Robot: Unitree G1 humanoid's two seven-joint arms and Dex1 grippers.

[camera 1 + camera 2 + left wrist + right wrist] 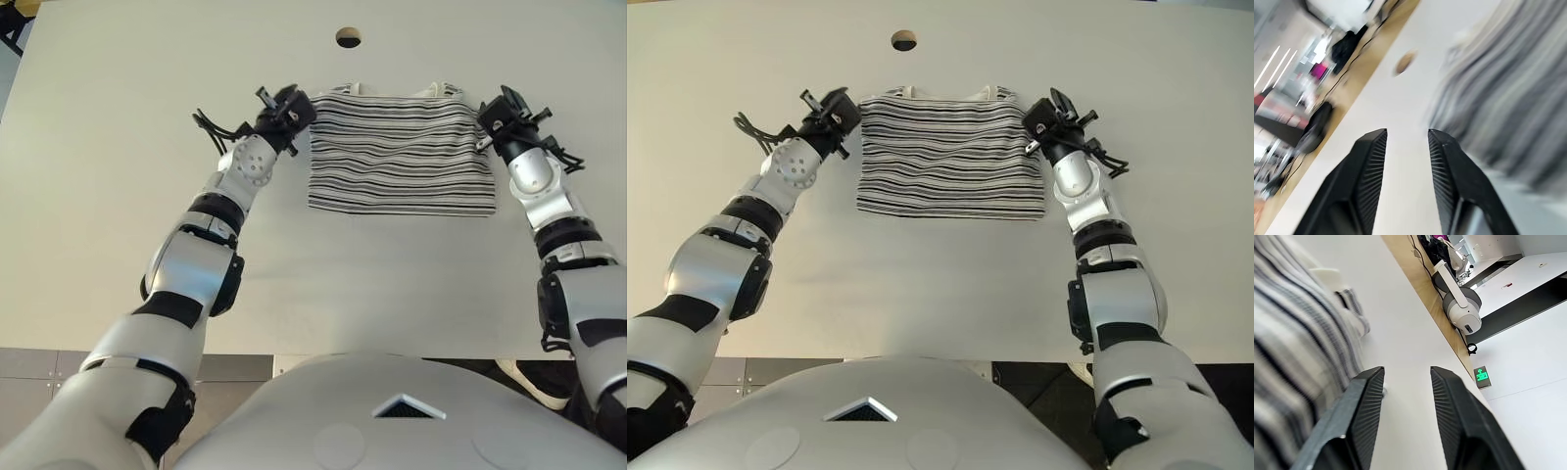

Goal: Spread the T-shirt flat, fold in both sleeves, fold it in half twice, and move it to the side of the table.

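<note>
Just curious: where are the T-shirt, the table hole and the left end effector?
T-shirt (402, 152): left eye view, front middle.
Table hole (348, 37): left eye view, its centre.
Left end effector (1406, 133): left wrist view, between fingertips.

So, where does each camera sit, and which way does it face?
Left eye view: on the head, facing forward and down at the table; both arms show, left gripper and right gripper flanking the striped T-shirt.
Right eye view: same head, same scene.
Left wrist view: on the left wrist, facing past its open fingers to the T-shirt and a hole.
Right wrist view: on the right wrist, past its open fingers, T-shirt beside them.
Shared: T-shirt and table in all.
</note>
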